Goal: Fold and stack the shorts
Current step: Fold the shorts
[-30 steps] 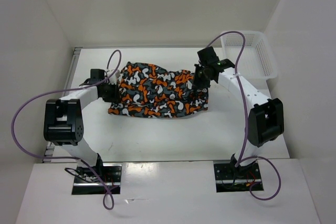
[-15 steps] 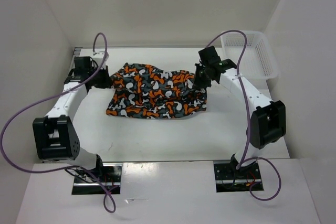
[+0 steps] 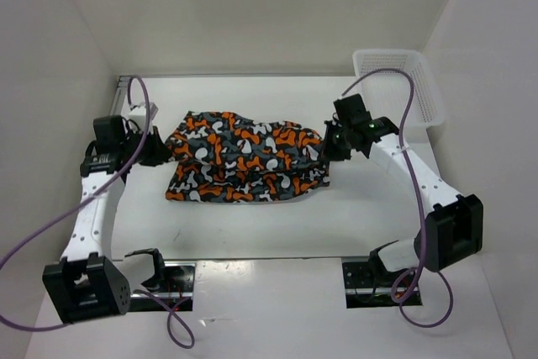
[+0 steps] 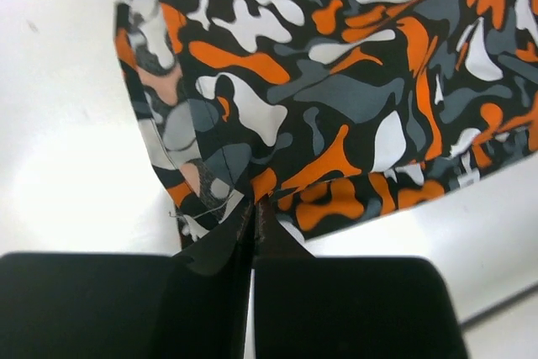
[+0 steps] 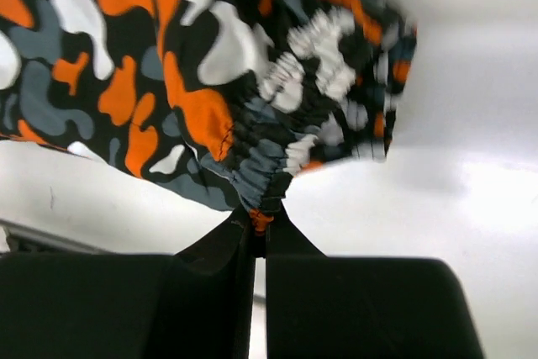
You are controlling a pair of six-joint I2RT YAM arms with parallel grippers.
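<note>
While the shorts are lying spread across the middle of the table, both grippers are pinching them at opposite ends. The left gripper is clamping a seamed corner at the left end, its fingers pressed together on the fabric. The right gripper is clamping the gathered elastic band at the right end. A basket is sitting at the far right corner, apart from the shorts.

1. The left gripper has drawn outward, away from the right gripper, and back toward the arm bases.
2. The right gripper has pulled back toward the bases too.
3. The shorts, pinched by both, now stretch wider between them.
</note>
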